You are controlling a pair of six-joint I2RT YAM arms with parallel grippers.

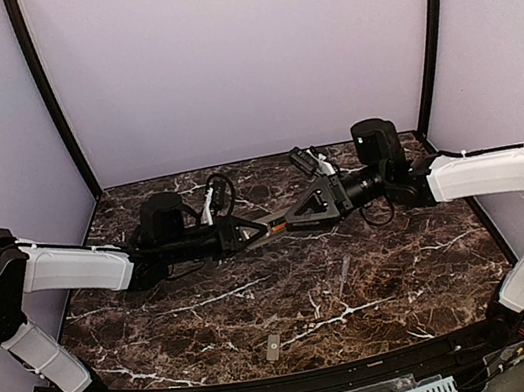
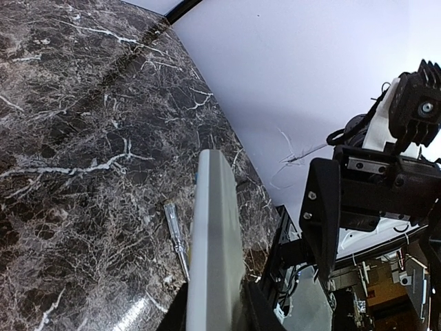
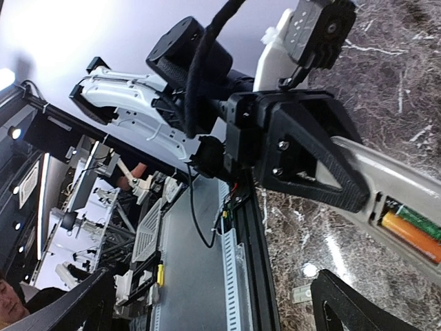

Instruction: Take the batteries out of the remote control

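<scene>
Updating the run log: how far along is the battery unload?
Done: small flat grey cover lies on the marble table, compartment open. In hand: left pincer grips the slim grey remote control aloft; right pincer open beside its end. Remaining: orange battery and green battery both sit inside.

Dark marble table (image 1: 162, 320): small grey flat piece (image 1: 273, 347) near front edge; thin tool (image 1: 345, 274) right of centre.
</scene>
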